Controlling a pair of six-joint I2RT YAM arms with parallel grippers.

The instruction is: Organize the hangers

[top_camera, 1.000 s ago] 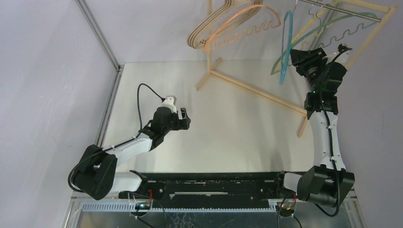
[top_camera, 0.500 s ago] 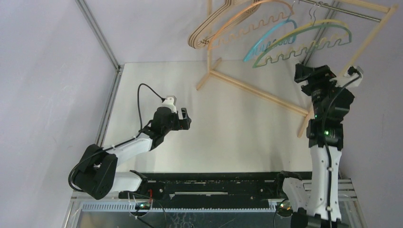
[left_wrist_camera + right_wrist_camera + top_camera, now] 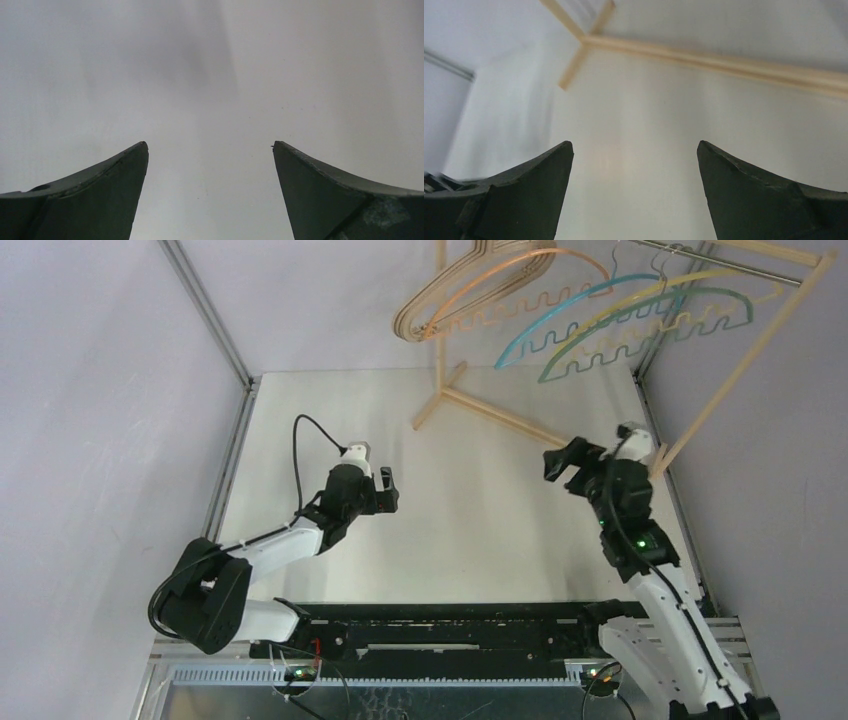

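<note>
The hangers hang in a row from the rack's metal rod point(image 3: 735, 268) at the top of the top view: beige wooden ones point(image 3: 432, 302), an orange wavy one point(image 3: 520, 264), a blue one point(image 3: 556, 316), a yellow one point(image 3: 650, 290) and a teal one point(image 3: 640, 332). My right gripper point(image 3: 558, 466) is open and empty, high over the table below the hangers and clear of them; its wrist view shows only the table and the rack's base bars point(image 3: 724, 62) beyond its fingertips point(image 3: 634, 145). My left gripper point(image 3: 390, 488) is open and empty over the table's left middle point(image 3: 210, 145).
The pale wooden rack frame point(image 3: 520, 420) stands on the far right of the white table point(image 3: 470, 530), with its base bars crossing the table diagonally and an upright post point(image 3: 745, 360) at the right. Grey walls close in the left and right sides.
My right arm has dropped from the hangers at the rod down and left over the table. The blue and teal hangers have swung from edge-on to broadside and hang free. The left arm stayed put.
</note>
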